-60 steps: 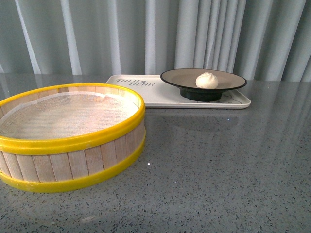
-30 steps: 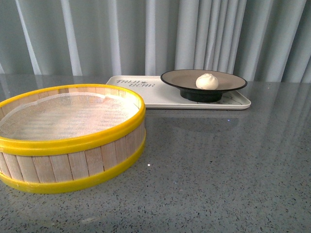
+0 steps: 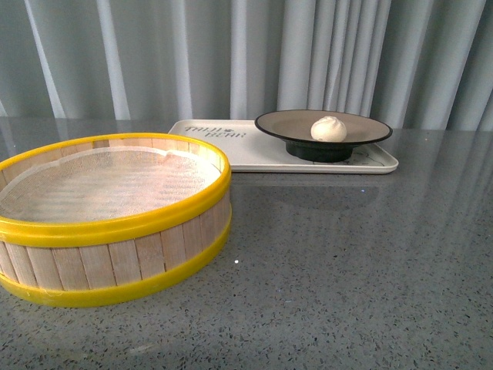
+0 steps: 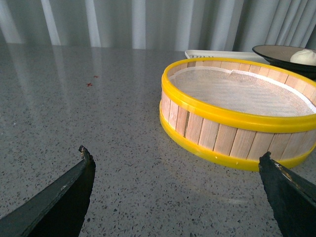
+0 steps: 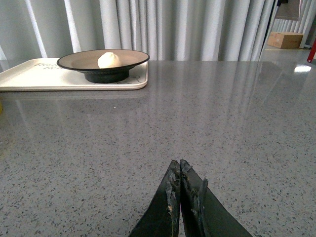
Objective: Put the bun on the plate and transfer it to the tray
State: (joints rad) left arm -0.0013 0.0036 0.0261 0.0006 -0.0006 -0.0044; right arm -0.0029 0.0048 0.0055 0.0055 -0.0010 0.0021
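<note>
The white pleated bun (image 3: 329, 128) sits on the beige plate with a black rim (image 3: 289, 123). The plate stands on the right half of the cream-white tray (image 3: 254, 154) at the back of the table. The bun (image 5: 109, 59), the plate (image 5: 74, 61) and the tray (image 5: 29, 76) also show in the right wrist view; the bun (image 4: 303, 57) and the plate (image 4: 269, 51) also show in the left wrist view. My left gripper (image 4: 175, 158) is open and empty over the bare table, near the steamer basket. My right gripper (image 5: 178, 165) is shut and empty, well short of the tray. Neither arm shows in the front view.
A yellow-rimmed wooden steamer basket (image 3: 108, 220) with a white cloth liner stands at the front left; it also shows in the left wrist view (image 4: 237, 123). The table is grey speckled stone. Grey curtains hang behind.
</note>
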